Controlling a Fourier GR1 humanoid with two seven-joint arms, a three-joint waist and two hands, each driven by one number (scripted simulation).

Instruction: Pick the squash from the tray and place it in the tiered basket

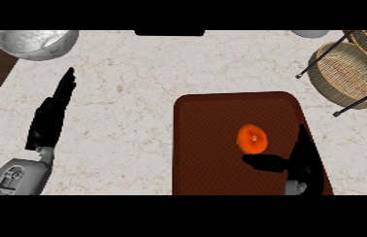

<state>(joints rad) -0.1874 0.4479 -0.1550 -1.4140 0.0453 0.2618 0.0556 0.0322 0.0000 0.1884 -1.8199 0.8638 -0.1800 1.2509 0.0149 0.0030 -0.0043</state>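
An orange squash lies on the dark brown tray, near the tray's middle. My right hand hovers over the tray's right side, just right of and below the squash, open, with the thumb stretched out under the squash and the other fingers straight up beside it. Nothing is held. The tiered basket, woven with a black wire frame, stands at the far right edge. My left hand rests open at the left, fingers pointing up.
A grey-white bowl sits at the top left corner. A dark object shows at the top edge, and a pale round thing at the top right. The counter is light marble.
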